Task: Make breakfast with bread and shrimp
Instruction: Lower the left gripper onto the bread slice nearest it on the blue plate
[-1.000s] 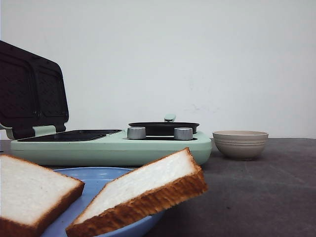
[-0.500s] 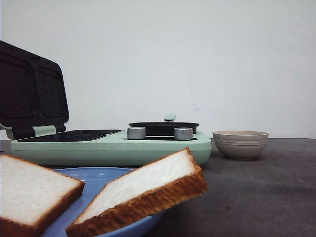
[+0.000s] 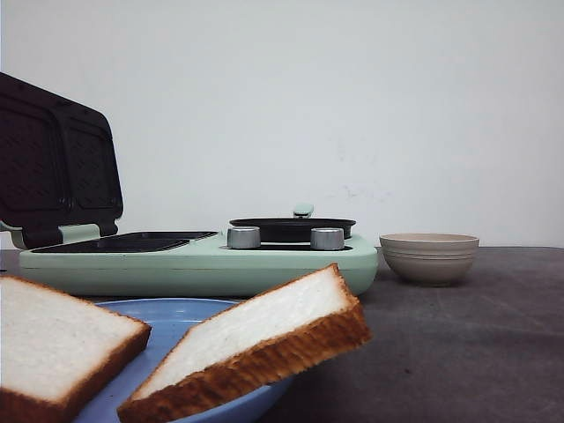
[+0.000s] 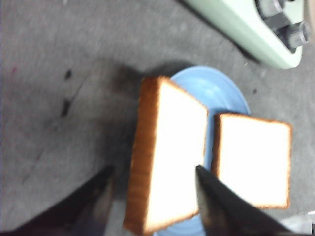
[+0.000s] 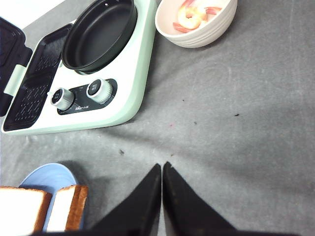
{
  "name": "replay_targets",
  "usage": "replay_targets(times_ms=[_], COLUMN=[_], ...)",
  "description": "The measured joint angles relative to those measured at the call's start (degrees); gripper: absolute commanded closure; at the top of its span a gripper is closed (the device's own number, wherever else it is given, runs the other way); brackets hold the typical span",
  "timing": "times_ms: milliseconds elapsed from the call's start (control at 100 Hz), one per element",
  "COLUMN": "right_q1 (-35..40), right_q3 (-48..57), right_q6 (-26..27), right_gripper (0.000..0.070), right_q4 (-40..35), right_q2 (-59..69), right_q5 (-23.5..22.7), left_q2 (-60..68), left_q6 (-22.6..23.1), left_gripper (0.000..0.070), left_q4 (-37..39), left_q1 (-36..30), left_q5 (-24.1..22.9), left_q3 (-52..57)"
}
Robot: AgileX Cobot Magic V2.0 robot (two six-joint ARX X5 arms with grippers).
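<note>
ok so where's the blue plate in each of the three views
Front view: blue plate at bottom left, under both bread slices.
Left wrist view: centre right, its rim showing beyond the slices.
Right wrist view: bottom left corner, mostly cut off.
Shared landmark: the green cooker's two silver knobs.

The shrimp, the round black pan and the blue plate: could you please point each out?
shrimp [image 5: 191,16], right wrist view, curled body.
round black pan [image 5: 100,33], right wrist view, inner floor.
blue plate [image 4: 212,90], left wrist view, bare rim.
</note>
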Motion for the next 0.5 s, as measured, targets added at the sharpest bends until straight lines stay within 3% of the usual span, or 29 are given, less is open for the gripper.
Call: replay_targets(times_ms=[500], right_q1=[0.0], right_q3=[0.0], right_q6=[0.0], right_gripper=[0.0700], right_q4=[0.1], right_q2=[0.0], right_q5=[0.0], left_q2=[0.0], left_q6=[-0.2], left_gripper=[0.0376], left_q4=[-4.6], left_q1=[-2.5], left_q5=[1.0], left_q3=[0.0])
